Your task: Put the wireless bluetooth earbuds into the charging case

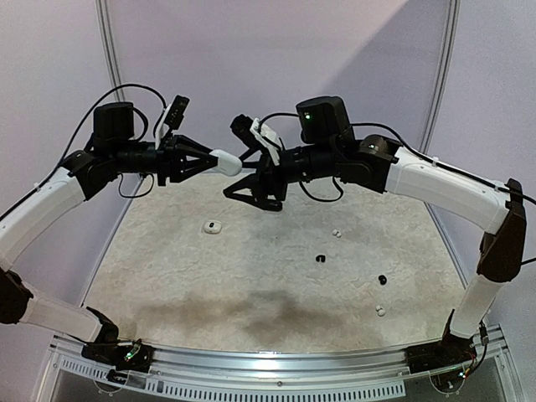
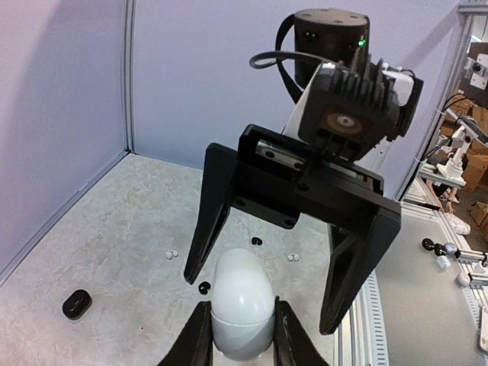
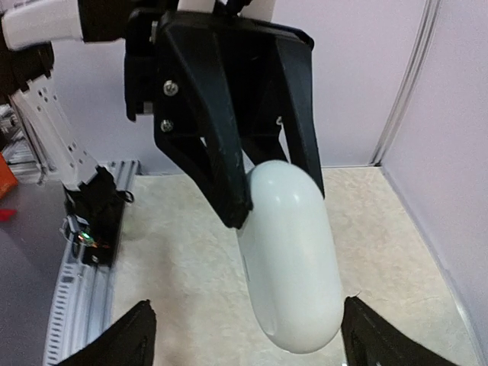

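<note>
Up over the far middle of the bench, the left jaws are clamped on one end of a white oval charging case. The right jaws stand wide apart on either side of its free end, not touching it. Down on the bench's right half lie loose black earbuds and white earbuds.

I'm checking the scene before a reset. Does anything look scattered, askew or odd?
Yes: the earbuds lie scattered loose across the table, black and white ones mixed. Meanwhile the white case is held in mid-air by the left gripper and looks closed. Nothing appears damaged.
</note>
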Motion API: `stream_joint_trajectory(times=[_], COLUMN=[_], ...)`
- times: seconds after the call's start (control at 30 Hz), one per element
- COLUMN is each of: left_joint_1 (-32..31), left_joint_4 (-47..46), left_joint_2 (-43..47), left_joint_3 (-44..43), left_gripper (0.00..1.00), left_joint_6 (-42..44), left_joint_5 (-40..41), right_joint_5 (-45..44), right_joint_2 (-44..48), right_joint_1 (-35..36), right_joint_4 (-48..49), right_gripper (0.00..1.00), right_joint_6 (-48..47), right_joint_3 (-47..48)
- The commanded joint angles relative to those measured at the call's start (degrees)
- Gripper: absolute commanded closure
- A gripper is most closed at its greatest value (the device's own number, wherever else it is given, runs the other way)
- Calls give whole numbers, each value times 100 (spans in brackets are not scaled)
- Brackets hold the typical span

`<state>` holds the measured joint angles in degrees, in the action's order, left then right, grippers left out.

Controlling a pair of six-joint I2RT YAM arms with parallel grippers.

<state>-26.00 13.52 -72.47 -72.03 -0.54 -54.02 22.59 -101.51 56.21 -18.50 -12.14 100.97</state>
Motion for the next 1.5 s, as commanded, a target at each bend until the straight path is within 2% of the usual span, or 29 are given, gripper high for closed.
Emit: stream_joint_trajectory(times=[0.0, 0.1, 0.5, 0.67, 0.77, 0.8, 0.83, 0.87, 0.9, 0.93, 1.0, 1.13, 1.33, 1.47], left_joint_1=[-76, -114, -199, -213, -214, -206, -198, -195, -195, -195, -195, -236, -412, -471], left_joint_4=[372, 365, 234, 212, 390, 567, 804, 1050, 1276, 1473, 1541, 1335, 835, 326], left_joint_2=[231, 288, 354, 352, 366, 386, 409, 428, 436, 431, 420, 417, 379, 373], left_joint_3=[172, 211, 321, 350, 399, 412, 417, 422, 422, 414, 422, 473, 524, 657], left_gripper=[100, 100, 100, 100, 98, 79, 52, 30, 21, 18, 18, 34, 39, 50], left_joint_6=[745, 765, 574, 520, 666, 904, 1199, 1536, 1781, 1965, 2099, 1929, 1557, 1272], left_joint_5=[-61, -75, -163, -198, -279, -330, -358, -319, -248, -162, -36, 143, 164, 132], right_joint_5=[727, 793, 899, 1015, 826, 709, 566, 416, 300, 212, 74, -275, -751, -1048], right_joint_2=[66, -14, -187, -273, -197, -168, -119, -83, -73, -84, -129, -193, -453, -628], right_joint_1=[-35, -43, -71, -72, -74, -67, -66, -72, -68, -63, -38, 112, 244, 350], right_joint_4=[-128, -136, -74, -246, -476, -625, -799, -987, -1197, -1387, -1754, -2225, -3025, -3471], right_gripper=[26, 41, 76, 100, 100, 100, 100, 100, 100, 100, 100, 100, 100, 100], right_joint_6=[632, 725, 902, 841, 704, 638, 502, 408, 293, 164, 13, -410, -828, -1097], right_joint_3=[120, 230, 412, 553, 607, 636, 681, 747, 829, 938, 1143, 1404, 2053, 2411])
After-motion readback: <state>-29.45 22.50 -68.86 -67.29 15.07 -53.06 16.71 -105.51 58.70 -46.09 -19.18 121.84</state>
